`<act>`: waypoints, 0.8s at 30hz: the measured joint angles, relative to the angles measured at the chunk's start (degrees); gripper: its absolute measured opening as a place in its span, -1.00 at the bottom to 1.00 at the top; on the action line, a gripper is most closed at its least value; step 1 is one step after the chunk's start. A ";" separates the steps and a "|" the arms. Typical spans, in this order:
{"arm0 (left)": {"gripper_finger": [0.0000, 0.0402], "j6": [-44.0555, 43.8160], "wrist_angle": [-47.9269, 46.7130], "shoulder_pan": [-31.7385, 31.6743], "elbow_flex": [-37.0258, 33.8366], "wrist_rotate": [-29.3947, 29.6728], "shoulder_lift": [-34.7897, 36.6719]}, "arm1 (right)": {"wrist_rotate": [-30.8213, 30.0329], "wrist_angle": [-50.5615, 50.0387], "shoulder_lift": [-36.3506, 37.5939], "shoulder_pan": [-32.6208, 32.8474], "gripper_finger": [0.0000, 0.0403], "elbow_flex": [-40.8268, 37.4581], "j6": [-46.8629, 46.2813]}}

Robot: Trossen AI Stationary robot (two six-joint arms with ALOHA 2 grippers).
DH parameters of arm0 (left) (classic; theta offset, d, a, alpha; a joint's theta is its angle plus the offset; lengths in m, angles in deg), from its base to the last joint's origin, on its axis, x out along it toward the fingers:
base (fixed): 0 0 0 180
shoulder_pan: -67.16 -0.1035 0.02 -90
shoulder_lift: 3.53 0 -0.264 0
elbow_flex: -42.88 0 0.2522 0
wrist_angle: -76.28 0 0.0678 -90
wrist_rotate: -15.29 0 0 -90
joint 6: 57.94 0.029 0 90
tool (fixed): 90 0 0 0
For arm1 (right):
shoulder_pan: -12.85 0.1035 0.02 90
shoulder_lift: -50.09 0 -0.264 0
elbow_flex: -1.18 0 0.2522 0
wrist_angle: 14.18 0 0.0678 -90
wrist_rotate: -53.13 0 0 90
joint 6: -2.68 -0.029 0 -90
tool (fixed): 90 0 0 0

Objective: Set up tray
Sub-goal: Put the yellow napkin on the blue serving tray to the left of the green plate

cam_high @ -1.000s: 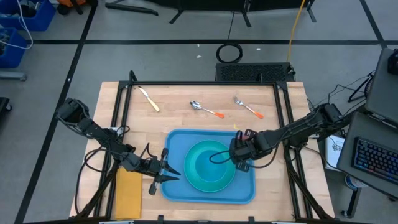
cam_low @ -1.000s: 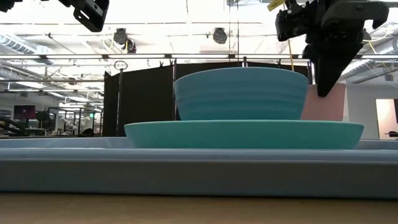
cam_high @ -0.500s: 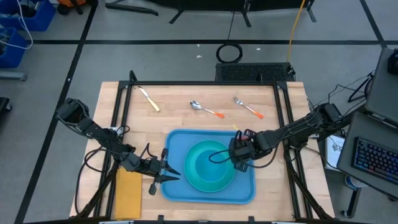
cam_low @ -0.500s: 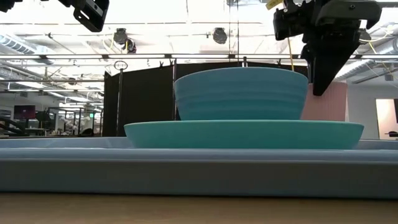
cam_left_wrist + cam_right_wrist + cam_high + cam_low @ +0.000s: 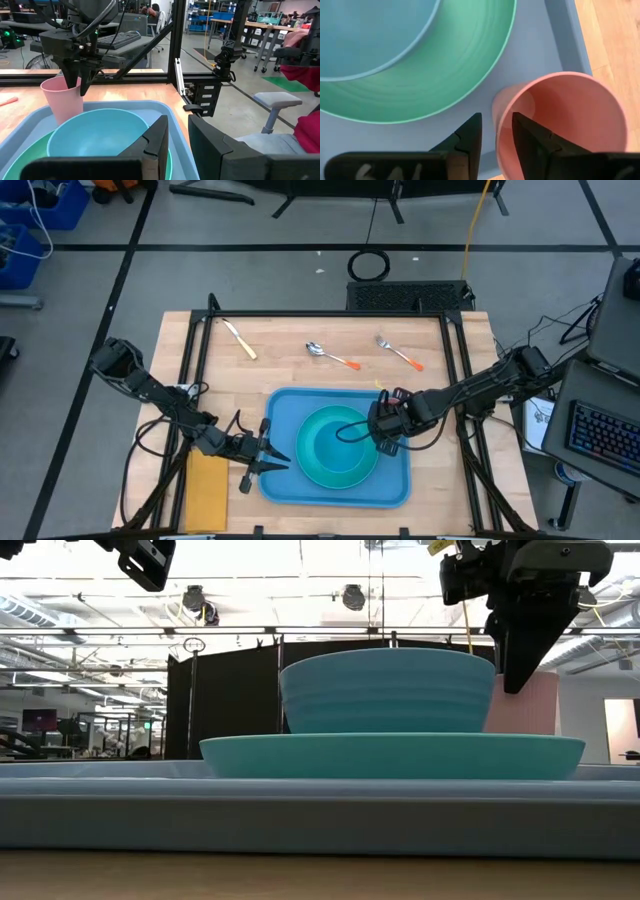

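R gripper (image 5: 496, 125) is the one at work. It hangs over the right side of the tray (image 5: 285, 480), pointing down onto the pink cup (image 5: 570, 115). In the R wrist view its two fingers (image 5: 465, 137) straddle the cup's rim, one outside the wall and one inside the mouth. We see a thin gap btw each finger and the rim, so we read the jaws as slightly apart and loose around the rim, not pinching it. In the low view the dark fingers come down at the cup, just beside the bowl (image 5: 388, 690).

The cup stands upright on the tray floor near the tray's right rim, just beside the teal plate (image 5: 345, 480); we can't tell if cup and plate touch. The bowl sits on the plate, approx. centred, and the plate sits on the tray.

The tray lies flat on the wooden table (image 5: 280, 370), in the near-middle part, long side running left to right.

L gripper (image 5: 178, 122) waits with its fingertips over the tray's left edge, aimed across the tray. Its fingers are a narrow slit apart w/ nothing btw them. It touches neither the tray nor the yellow-orange napkin (image 5: 207, 492), which lies flat on the table left of the tray, near the front-left corner.

Along the far part of the table, well apart from the tray, we see a knife (image 5: 240, 340), a spoon (image 5: 330, 356) and a fork (image 5: 398, 352), in that order left to right.
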 joint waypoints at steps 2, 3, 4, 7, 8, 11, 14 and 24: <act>-0.62 0.00 0.00 -0.01 0.00 0.00 0.00 | 0.00 -0.01 0.00 0.00 -0.50 0.00 0.02; -0.62 0.00 0.00 -0.01 0.00 0.00 0.00 | 0.00 -0.03 0.02 0.00 -0.50 0.00 0.02; -0.62 0.00 0.00 -0.01 0.00 0.00 0.00 | 0.00 -0.05 0.02 0.00 -0.50 0.00 0.00; -0.62 0.00 0.00 -0.01 0.00 0.00 0.00 | 0.04 -0.18 0.02 0.00 -0.50 0.00 0.00; -0.62 0.00 0.00 -0.02 0.00 0.00 0.00 | 0.10 -0.18 0.02 0.00 -0.50 0.00 0.02; -0.62 0.00 0.00 0.00 0.00 0.00 0.00 | 0.21 -0.18 0.02 0.00 -0.49 0.00 0.00; -0.62 0.00 0.00 -0.01 0.00 0.00 0.00 | 1.18 -0.19 0.02 0.00 -0.47 0.00 0.00; -0.62 0.00 0.00 -0.02 0.00 0.00 0.00 | 1.63 -0.20 0.04 0.00 -0.34 0.01 -0.04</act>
